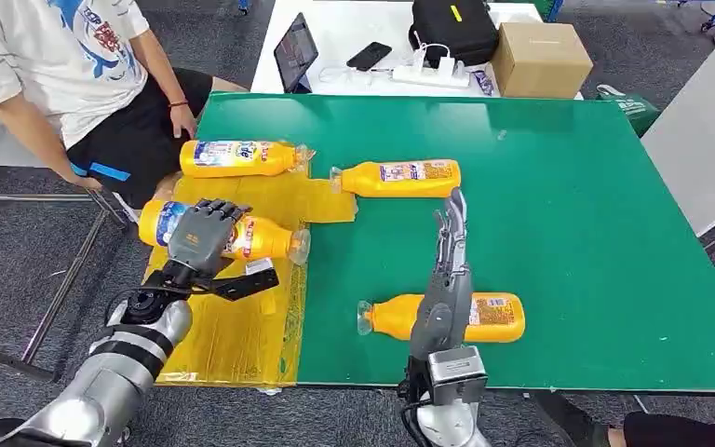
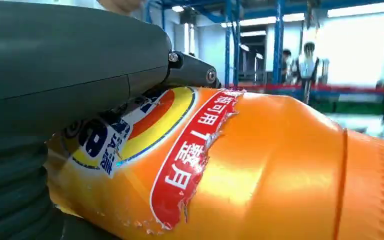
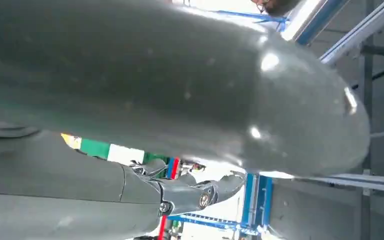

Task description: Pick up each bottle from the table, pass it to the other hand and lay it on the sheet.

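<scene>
Head view: left hand (image 1: 203, 235) is wrapped over the middle of a bottle (image 1: 263, 238), holding it over the sheet (image 1: 242, 335). Right hand (image 1: 451, 233) is raised well above the counter (image 1: 568, 186), fingers straight and tilted upward, holding nothing. Another bottle (image 1: 493, 317) lies just behind its wrist, a third (image 1: 400, 177) just ahead of its fingertips. Glossy plastic looks slippery and rigid; mid-body grasp suits. Label shows Chinese characters, partly torn; brand unreadable.

Even overhead lighting, soft shadows. Wrist views: near surfaces blurred; blown-out background from 12 to 3 o'clock.
</scene>
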